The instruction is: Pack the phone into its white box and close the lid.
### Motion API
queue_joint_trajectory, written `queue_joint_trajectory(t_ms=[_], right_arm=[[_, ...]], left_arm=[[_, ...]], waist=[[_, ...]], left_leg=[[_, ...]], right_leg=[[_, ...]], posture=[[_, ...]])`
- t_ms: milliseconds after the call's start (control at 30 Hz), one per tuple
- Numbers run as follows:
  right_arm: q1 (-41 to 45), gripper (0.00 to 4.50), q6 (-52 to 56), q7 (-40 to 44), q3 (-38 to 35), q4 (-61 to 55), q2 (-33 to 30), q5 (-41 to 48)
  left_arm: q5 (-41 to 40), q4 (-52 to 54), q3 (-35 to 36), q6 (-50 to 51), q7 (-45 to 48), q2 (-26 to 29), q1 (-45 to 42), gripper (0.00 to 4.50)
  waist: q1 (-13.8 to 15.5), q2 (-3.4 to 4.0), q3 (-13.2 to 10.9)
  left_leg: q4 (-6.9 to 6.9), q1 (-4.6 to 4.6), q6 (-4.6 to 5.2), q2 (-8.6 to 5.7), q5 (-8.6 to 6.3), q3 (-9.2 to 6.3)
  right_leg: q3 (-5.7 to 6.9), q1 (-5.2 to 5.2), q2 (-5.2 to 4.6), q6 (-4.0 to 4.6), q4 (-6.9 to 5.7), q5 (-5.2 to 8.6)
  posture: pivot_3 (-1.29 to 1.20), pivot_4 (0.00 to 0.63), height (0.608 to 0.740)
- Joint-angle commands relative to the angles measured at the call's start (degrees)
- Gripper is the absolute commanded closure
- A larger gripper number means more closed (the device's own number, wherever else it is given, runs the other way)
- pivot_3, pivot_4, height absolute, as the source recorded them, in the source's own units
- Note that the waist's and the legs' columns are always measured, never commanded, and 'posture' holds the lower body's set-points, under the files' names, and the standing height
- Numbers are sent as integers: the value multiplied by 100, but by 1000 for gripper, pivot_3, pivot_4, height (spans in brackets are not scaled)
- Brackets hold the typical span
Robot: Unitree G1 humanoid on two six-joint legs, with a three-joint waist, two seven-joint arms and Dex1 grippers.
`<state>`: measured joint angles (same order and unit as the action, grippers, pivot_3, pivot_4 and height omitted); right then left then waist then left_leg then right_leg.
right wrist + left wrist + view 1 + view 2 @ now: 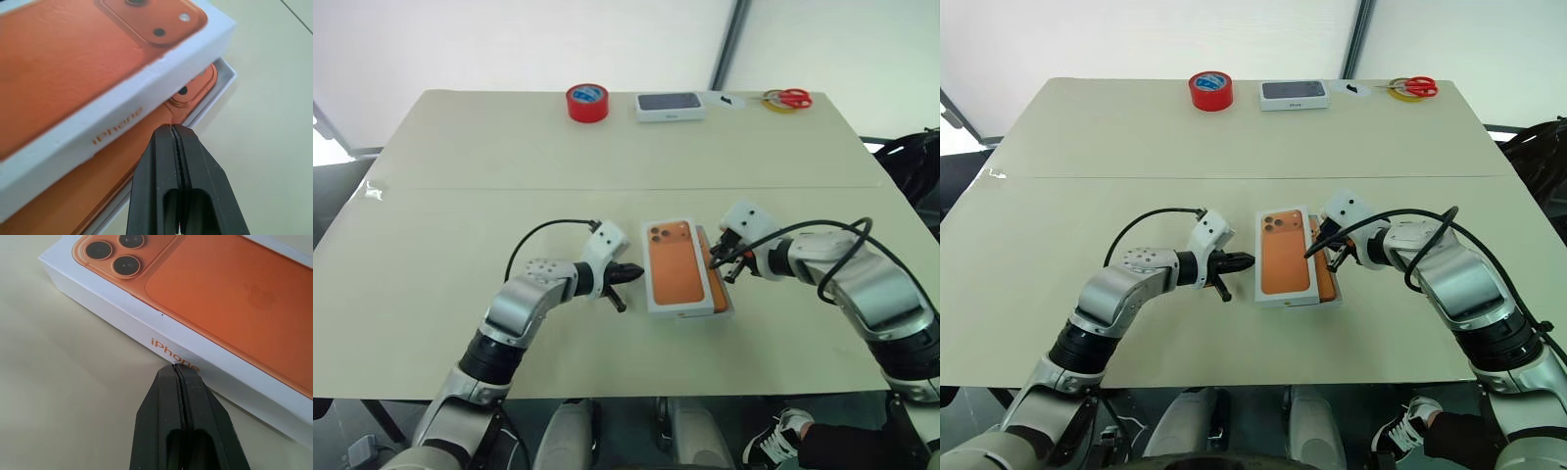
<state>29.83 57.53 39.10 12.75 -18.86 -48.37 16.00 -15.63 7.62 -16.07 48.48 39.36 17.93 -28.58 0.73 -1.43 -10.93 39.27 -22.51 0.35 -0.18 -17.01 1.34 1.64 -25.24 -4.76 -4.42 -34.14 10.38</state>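
The lid (pixel 677 264), white with an orange phone back printed on top, lies flat in the middle of the table. It sits askew over the white box (pixel 216 91), shifted toward my left. The phone (pixel 93 186) lies in the box under it, and its orange right edge and camera block peek out. My left gripper (pixel 634 273) is shut, its tips (pixel 177 368) at the lid's left side wall by the printed lettering. My right gripper (pixel 714 261) is shut too, its tips (pixel 171 128) against the phone's exposed edge just below the lid's overhang.
At the table's far edge stand a red tape roll (pixel 587 102), a white box with a dark top (pixel 671 106) and red-handled scissors (pixel 791 98). A seam (pixel 607 188) crosses the table between them and the box.
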Motion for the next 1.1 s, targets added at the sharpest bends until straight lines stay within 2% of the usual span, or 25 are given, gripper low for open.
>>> queue_joint_trajectory(t_ms=[33,400,1100], right_arm=[[38,4476,-24,122,-134,-317,-53,38],[-208,4476,106,201,-258,-587,-116,57],[-396,4476,7,214,-320,-379,-199,-53]], left_arm=[[-28,190,-138,-95,88,-42,-154,4500],[62,3,-436,-244,187,-234,-490,4500],[91,112,-407,-258,218,-280,-574,4500]], waist=[[-1,0,0],[2,0,0],[0,0,0]], left_leg=[[0,0,0,0,0,0],[1,1,0,-1,0,-1],[2,2,0,-1,0,0]], right_leg=[[0,0,0,0,0,0],[0,3,-1,2,1,1],[0,3,0,-1,0,0]], posture=[[0,150,732],[0,150,732],[0,150,732]])
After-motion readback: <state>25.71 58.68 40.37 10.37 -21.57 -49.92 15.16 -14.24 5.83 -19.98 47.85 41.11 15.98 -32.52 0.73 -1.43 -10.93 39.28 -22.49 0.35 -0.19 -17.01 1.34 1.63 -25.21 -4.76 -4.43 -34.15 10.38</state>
